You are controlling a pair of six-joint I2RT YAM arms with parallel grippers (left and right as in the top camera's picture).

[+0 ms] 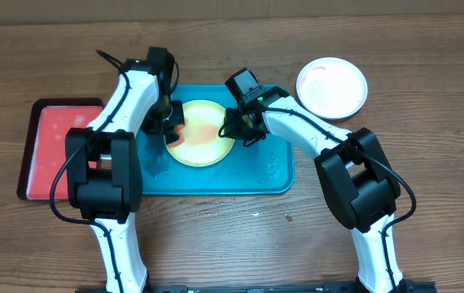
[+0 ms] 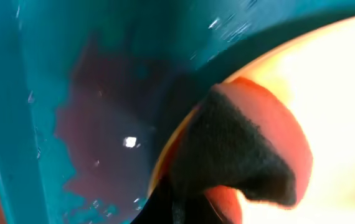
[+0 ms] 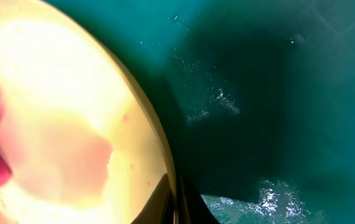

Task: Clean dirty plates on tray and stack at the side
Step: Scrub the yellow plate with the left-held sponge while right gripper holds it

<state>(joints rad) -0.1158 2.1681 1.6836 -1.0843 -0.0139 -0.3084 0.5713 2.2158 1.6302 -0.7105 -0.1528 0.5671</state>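
The yellow-green plate (image 1: 203, 134) lies on the teal tray (image 1: 264, 175) with an orange smear across its middle. My left gripper (image 1: 172, 126) is at the plate's left edge, shut on an orange sponge with a black pad (image 2: 246, 149) that presses on the plate (image 2: 339, 93). My right gripper (image 1: 236, 130) is shut on the plate's right rim; its dark fingers (image 3: 177, 199) pinch the edge of the plate (image 3: 59, 112). The white plate (image 1: 332, 87), faintly smeared pink, sits on the table at the back right, off the tray. The light blue plate is out of view.
A smaller red tray with a dark rim (image 1: 49, 155) lies to the left of the teal tray. The teal tray's floor is wet, with droplets (image 3: 271, 199) and a dark puddle (image 2: 103, 143). Both arms reach over the tray from the front.
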